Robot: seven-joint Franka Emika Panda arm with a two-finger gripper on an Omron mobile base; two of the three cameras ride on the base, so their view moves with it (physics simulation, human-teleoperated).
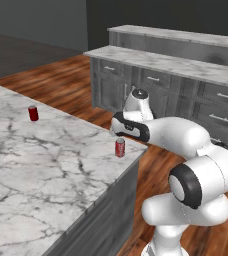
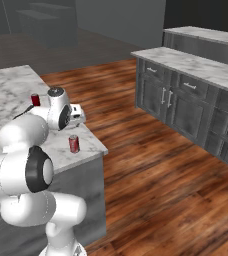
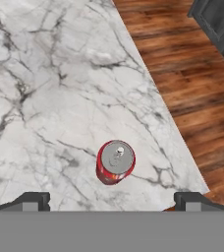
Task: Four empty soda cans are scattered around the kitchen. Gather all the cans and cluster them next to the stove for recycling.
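A red soda can with a silver top is standing upright near the corner of a white marble island counter, close to its edge. The gripper is hovering directly above it, its fingers spread wide and grasping nothing. A second red can is standing farther back on the same counter, well apart. No writing is legible on either can.

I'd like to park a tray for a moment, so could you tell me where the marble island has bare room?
The marble island is mostly bare: the wide stretch nearest the camera, and the strip between the two soda cans. One can stands further in. It is crowded only at the corner, where the other can stands below the open gripper.
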